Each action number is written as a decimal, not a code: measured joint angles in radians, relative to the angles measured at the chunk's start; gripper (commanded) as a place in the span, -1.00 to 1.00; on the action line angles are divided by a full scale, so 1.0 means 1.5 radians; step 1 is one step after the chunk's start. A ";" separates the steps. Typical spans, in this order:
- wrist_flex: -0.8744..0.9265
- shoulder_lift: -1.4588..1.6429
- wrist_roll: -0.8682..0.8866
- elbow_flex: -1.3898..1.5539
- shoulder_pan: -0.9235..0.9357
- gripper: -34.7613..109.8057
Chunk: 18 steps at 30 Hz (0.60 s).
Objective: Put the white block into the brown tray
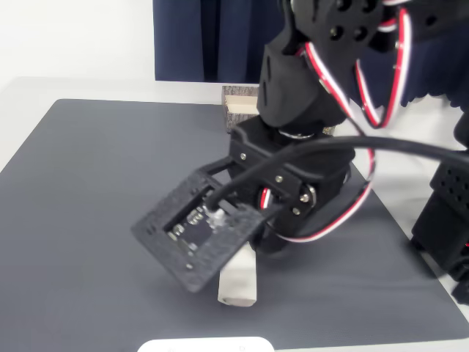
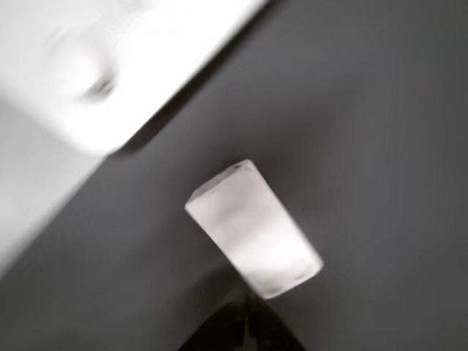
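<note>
The white block (image 1: 238, 283) sticks out tilted from under the black arm near the mat's front edge. In the wrist view the white block (image 2: 252, 228) fills the middle, one short end meeting the dark tips of my gripper (image 2: 246, 327), which is shut on nothing. The block looks a little blurred there, and the mat behind it is plain. In the fixed view the wrist's black camera plate hides the fingers. The brown tray (image 1: 239, 103) stands at the mat's far edge, mostly hidden behind the arm, with only a corner of wood-grain wall and its pale inside showing.
A wide flat white object (image 1: 206, 345) with rounded edges lies at the front edge, close to the block; the wrist view shows the flat white object (image 2: 88, 66) at top left. The dark grey mat (image 1: 88, 205) stretches to the left. A black stand (image 1: 445, 220) sits at right.
</note>
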 measured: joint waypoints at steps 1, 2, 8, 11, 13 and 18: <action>-0.001 0.000 -0.073 -0.001 -0.001 -0.52; -0.001 0.000 -0.136 -0.002 -0.005 -0.52; -0.001 0.000 -0.259 -0.003 0.000 -0.52; 0.001 0.000 -0.292 -0.003 0.003 -0.51; 0.001 0.000 -0.313 -0.003 0.003 -0.51; 0.001 0.000 -0.354 -0.003 0.003 -0.31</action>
